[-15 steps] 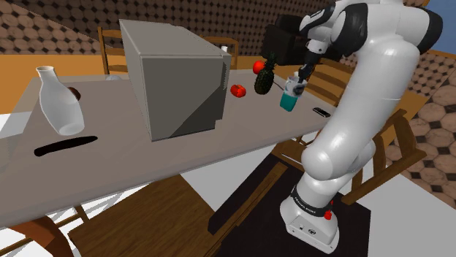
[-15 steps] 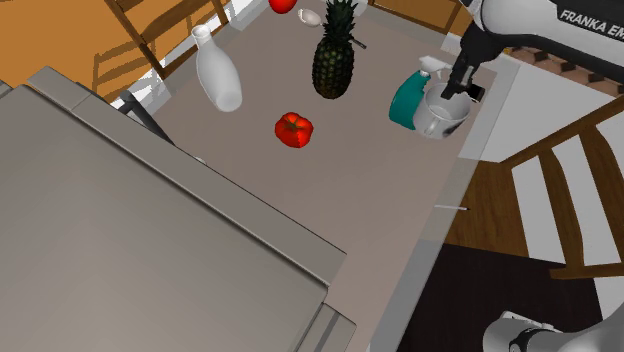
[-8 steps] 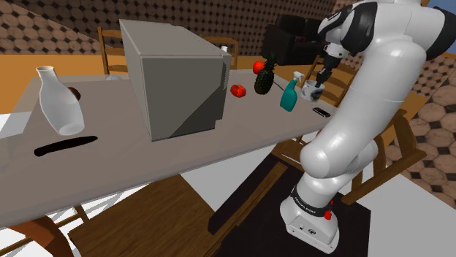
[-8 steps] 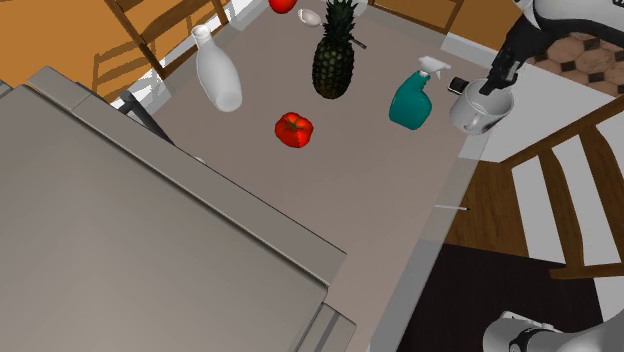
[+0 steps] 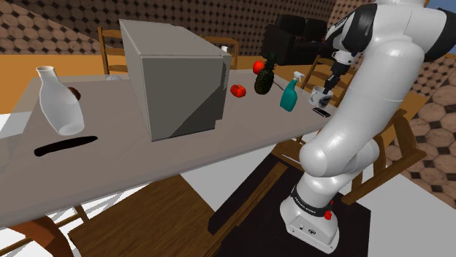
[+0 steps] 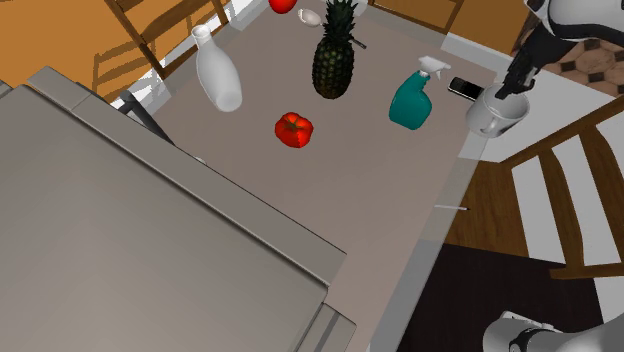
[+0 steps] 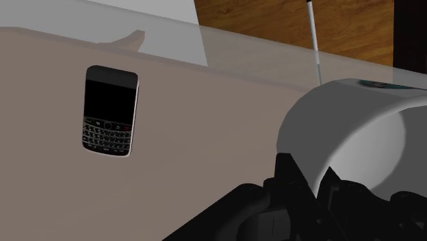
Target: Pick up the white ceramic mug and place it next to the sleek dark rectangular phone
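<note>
Tool [image 6: 505,93] is pinching the white mug [image 6: 494,114] by its rim. In the wrist view its fingers [image 7: 286,186] clamp the wall, one inside, one outside. Mug's at the edge of the surface [image 6: 370,185] nr the arm, just beside the dark phone [image 6: 464,88], which lies flat w/ keypad up. Can't tell if the mug's base is on the surface or just above it. Teal spray bottle [image 6: 410,102] stands on the phone's other side. Pineapple [image 6: 334,58] & a red fruit [image 6: 294,129] sit further in, white vase [image 6: 217,72] beyond. Big grey box [image 5: 175,80] stands well apart from the mug & phone.
</note>
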You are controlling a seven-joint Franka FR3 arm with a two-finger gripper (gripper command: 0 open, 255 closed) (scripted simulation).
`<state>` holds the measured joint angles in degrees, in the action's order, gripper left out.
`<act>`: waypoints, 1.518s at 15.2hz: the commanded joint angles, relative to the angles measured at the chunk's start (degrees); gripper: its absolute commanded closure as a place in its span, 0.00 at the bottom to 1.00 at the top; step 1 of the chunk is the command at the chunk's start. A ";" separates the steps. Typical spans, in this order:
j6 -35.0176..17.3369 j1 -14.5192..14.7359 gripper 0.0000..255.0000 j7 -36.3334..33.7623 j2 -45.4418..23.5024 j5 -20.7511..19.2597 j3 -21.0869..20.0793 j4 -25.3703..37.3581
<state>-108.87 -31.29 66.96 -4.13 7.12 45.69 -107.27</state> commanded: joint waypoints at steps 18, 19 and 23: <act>-13.04 -1.42 1.00 4.96 -6.57 6.21 -0.96 -8.85; -13.68 -1.55 1.00 5.31 -7.03 6.68 -1.09 -9.19; -15.37 -1.94 1.00 6.26 -8.32 7.97 -1.51 -10.04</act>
<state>-123.88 -33.23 73.14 -12.27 14.88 44.28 -117.10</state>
